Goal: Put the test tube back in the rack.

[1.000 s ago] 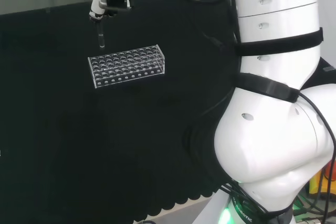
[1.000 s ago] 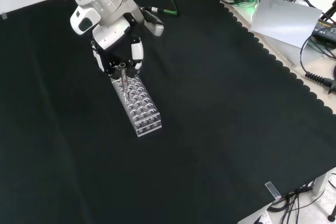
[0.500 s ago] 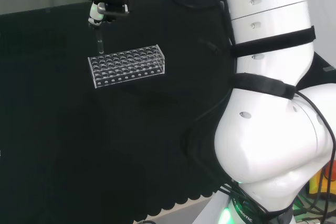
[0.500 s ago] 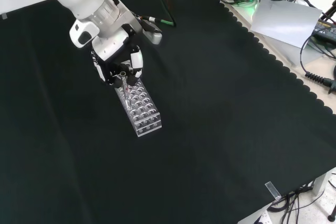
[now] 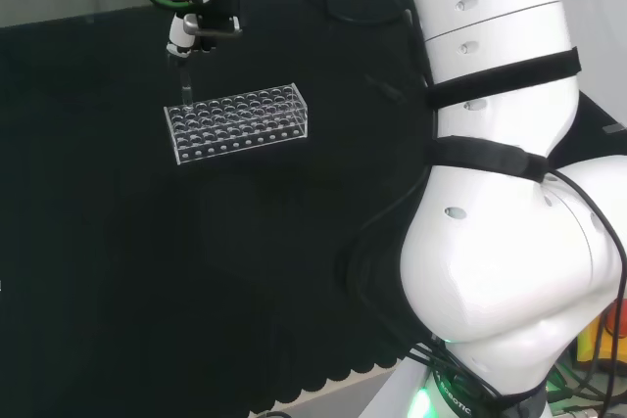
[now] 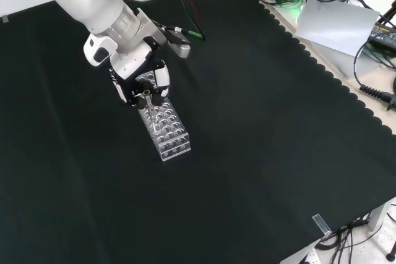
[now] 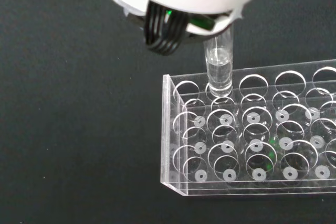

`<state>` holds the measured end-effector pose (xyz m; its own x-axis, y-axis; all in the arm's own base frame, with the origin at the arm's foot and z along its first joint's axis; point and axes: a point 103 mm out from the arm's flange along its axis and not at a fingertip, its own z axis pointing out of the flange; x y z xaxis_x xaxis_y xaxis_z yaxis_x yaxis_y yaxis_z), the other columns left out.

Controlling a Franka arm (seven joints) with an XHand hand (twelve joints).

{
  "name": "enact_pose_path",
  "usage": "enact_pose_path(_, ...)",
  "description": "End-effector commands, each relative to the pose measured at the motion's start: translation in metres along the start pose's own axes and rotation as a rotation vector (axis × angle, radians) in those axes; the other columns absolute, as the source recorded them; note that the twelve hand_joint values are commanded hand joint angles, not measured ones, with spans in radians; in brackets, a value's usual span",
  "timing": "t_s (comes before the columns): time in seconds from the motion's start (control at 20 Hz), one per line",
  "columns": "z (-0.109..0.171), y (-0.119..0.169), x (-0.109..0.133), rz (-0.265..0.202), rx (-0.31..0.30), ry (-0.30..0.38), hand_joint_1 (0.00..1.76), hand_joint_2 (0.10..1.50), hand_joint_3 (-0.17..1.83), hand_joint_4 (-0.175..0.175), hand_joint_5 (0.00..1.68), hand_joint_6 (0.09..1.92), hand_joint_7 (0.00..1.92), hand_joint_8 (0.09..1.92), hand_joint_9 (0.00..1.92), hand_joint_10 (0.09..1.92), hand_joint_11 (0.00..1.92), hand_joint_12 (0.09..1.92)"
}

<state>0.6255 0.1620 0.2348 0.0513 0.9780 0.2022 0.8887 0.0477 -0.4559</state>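
Black cloth [image 6: 260, 128] covers the whole bench, with a scalloped edge along one side in the front view. White arm links [image 5: 500, 193] rise large at the right of the head view, wrapped by black straps. At the end of the arm, the black and white hand [image 6: 139, 81] hangs over the far end of a clear plastic rack [image 6: 162, 125] in the front view; in the head view the hand [image 5: 201, 17] sits above the rack's [image 5: 238, 122] left end. The rack is a long block with rows of round holes, lying flat on the cloth. The hand's fingers are curled in and pinch the top of a clear test tube [image 7: 219, 69], which stands upright. In the wrist view the tube's rounded bottom meets a hole in the rack's [image 7: 247, 150] outer row, second from the corner, and looks just entered, though how deep cannot be told. In the head view the test tube [image 5: 182, 80] hangs straight down from the fingers to the rack's top.
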Motion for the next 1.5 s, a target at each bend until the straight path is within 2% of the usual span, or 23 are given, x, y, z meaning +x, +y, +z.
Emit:
enact_pose_path(0.05,0.008,0.004,-0.003,0.005,0.021,-0.011,1.22,0.70,0.59,-0.175,1.27,0.64,1.64,0.63,1.56,0.67,1.00,1.13)
enact_pose_path(1.05,0.032,0.021,0.001,0.010,0.065,-0.038,1.22,0.70,0.59,-0.175,1.27,0.64,1.64,0.63,1.56,0.67,0.99,1.14)
enact_pose_path(1.5,0.053,0.026,0.003,0.004,0.088,-0.043,1.22,0.70,0.59,-0.175,1.27,0.64,1.64,0.63,1.56,0.67,0.99,1.14)
